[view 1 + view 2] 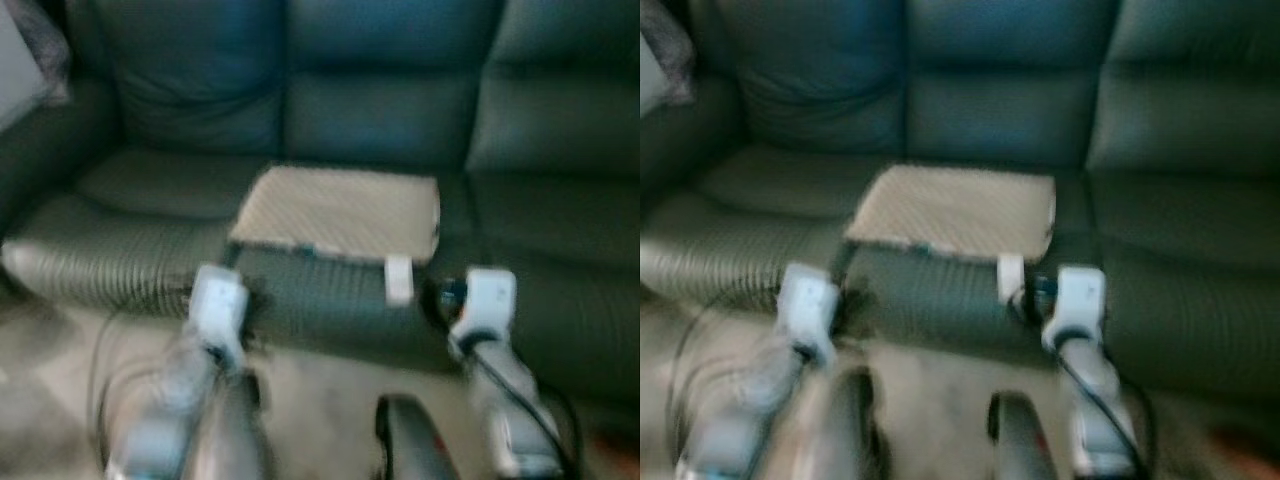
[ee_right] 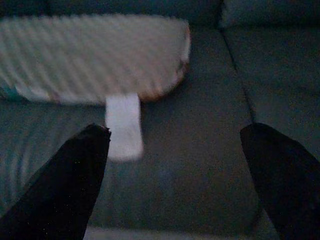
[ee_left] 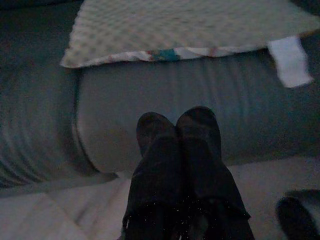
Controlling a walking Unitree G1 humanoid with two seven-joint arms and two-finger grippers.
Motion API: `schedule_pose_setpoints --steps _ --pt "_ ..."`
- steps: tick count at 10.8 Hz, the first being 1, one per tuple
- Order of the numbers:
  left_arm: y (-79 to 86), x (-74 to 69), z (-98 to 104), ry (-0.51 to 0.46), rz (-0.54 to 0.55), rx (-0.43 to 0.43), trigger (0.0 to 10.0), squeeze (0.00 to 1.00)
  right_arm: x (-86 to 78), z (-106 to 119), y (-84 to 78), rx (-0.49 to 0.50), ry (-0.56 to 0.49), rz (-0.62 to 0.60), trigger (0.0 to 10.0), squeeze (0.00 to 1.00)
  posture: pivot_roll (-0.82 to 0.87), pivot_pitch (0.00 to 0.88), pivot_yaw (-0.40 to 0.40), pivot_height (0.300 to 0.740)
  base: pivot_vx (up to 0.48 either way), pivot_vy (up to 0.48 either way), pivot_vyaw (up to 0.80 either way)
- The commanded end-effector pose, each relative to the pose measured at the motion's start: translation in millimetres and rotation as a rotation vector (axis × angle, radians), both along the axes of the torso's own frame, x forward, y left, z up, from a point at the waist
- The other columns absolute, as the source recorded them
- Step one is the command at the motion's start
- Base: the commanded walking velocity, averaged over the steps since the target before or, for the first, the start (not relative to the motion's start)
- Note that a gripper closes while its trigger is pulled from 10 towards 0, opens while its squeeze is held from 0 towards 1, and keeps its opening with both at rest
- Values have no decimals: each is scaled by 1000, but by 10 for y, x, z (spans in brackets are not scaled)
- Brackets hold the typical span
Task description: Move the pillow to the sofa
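Spanning the whole background, a dark leather sofa [image 1: 380, 110] carries the beige pillow [image 1: 340, 212] flat on its middle seat cushion, near the front edge. A white tag [image 1: 398, 279] hangs from the pillow's front edge over the seat front. Both silver arms reach toward the seat front, below the pillow. The left gripper [image 3: 178, 131] has its two black fingers pressed together, holding nothing. The right gripper [image 2: 175, 145] has its fingers spread wide apart, the tag just beyond them.
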State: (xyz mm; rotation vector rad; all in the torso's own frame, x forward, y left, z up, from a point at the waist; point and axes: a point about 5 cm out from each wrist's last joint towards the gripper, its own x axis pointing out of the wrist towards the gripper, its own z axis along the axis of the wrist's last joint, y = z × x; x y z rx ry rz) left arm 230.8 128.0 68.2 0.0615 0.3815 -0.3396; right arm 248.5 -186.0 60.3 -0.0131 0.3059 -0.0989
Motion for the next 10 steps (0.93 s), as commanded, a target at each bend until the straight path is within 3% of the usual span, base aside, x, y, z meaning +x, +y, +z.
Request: schedule_pose_setpoints --steps 1,6,10 --pt "74 59 89 -40 15 15 10000 0 38 39 62 7 -20 15 10000 0 -30 79 49 611 0 0 0" --pt "49 57 112 -53 -4 -4 10000 0 58 56 65 9 -34 18 10000 0 -29 75 51 611 0 0 0" --pt "40 48 113 -52 -11 -13 10000 0 56 63 78 -2 -38 32 10000 0 -31 79 50 611 271 0 0"
